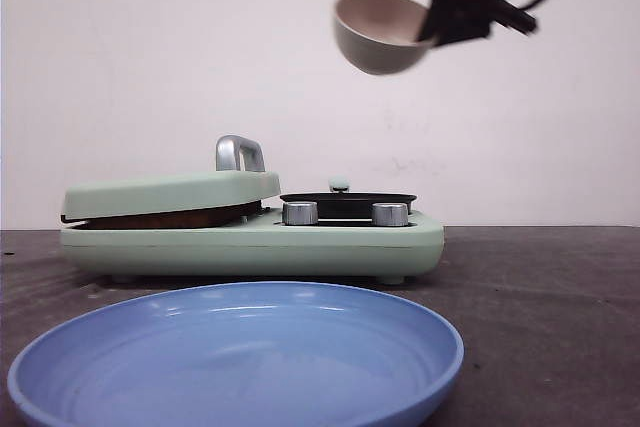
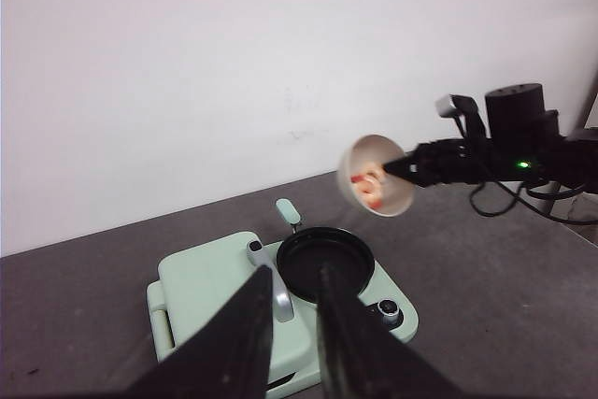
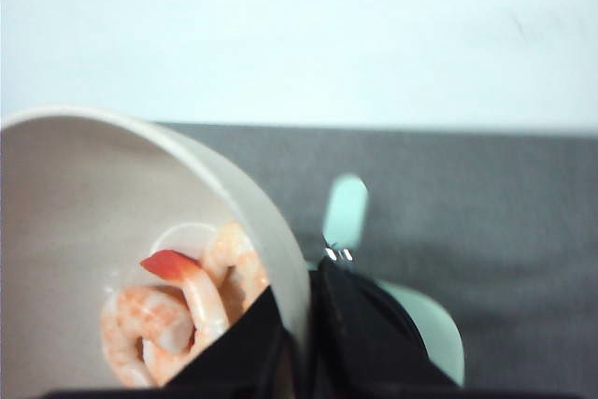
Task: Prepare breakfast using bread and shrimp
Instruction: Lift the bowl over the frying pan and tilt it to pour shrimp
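Observation:
Several pink shrimp (image 3: 177,315) with a red tail lie in a pale bowl (image 1: 380,32) that hangs tilted, high in the air. My right gripper (image 1: 435,22) is shut on the bowl's rim, one finger inside and one outside. In the left wrist view the bowl (image 2: 378,175) with shrimp (image 2: 371,186) hovers just past the black round pan (image 2: 325,262) of the mint-green breakfast maker (image 2: 206,287). A brown crust edge of the bread (image 1: 170,217) shows under the maker's closed lid (image 1: 170,192). My left gripper (image 2: 293,273) is open and empty above the maker.
A large blue plate (image 1: 240,347) lies at the table's front edge before the maker (image 1: 250,242). The lid carries a metal handle (image 1: 238,152). Two silver knobs (image 1: 300,212) sit at the pan's front. The pan's mint handle (image 2: 288,211) points toward the white wall.

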Controlling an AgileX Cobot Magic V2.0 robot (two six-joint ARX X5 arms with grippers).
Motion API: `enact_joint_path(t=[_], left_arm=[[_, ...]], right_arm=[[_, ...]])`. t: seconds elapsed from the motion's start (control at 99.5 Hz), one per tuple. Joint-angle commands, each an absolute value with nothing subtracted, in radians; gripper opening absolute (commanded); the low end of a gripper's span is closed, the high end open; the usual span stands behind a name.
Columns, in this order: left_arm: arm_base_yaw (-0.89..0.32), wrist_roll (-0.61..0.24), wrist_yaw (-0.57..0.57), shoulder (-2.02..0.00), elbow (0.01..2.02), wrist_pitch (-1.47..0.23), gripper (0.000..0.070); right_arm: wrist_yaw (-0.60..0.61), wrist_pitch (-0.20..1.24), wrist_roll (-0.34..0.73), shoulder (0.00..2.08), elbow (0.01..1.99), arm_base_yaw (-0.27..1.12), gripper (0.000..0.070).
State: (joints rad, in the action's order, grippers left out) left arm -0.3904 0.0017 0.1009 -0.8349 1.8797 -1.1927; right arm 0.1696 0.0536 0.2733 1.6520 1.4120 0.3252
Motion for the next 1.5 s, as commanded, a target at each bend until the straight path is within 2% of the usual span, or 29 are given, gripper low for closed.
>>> enact_joint_path(t=[0.0,0.472,1.085,1.487], left_arm=[[-0.395,0.010,0.097,-0.845,1.897,-1.183,0.0000],[-0.395,0.008,0.097,-0.844,1.897,-1.190,0.0000],[-0.395,0.011,0.096,-0.844,1.897,-1.190,0.0000],[-0.395,0.018,0.096,-0.845,1.897,-1.200,0.0000]], right_arm=[[0.126,0.030,0.175,1.686,1.438,0.357,0.0000],[-0.244,-0.072,-0.251,1.787,1.439,0.456,0.0000],[-0.369,-0.419,-0.770,1.913,1.440,0.529,0.0000],[-0.367,-0.594,-1.009,1.934,1.440,0.530,0.0000]])
